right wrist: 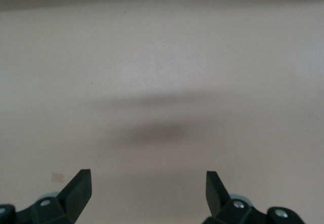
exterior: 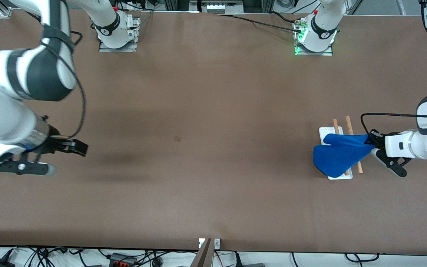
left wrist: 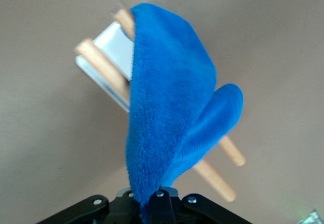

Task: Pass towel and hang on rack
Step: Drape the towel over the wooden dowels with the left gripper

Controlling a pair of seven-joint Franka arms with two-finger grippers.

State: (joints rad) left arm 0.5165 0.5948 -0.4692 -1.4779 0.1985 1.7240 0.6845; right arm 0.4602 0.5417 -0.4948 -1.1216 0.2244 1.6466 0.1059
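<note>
The bright blue towel (exterior: 341, 154) is draped over the two wooden rods (exterior: 348, 124) of the rack, whose white base (exterior: 331, 131) stands toward the left arm's end of the table. My left gripper (exterior: 372, 144) is beside the rack and shut on one corner of the towel, pulling it into a point. In the left wrist view the towel (left wrist: 172, 107) hangs across the rods (left wrist: 101, 69) from my left gripper (left wrist: 154, 203). My right gripper (exterior: 80, 147) is open and empty over bare table at the right arm's end, as the right wrist view (right wrist: 148, 183) also shows.
A small tan mark (exterior: 177, 138) lies near the middle of the brown table. Both arm bases (exterior: 117, 33) stand along the edge farthest from the front camera. Cables and a bracket (exterior: 209, 243) run along the nearest edge.
</note>
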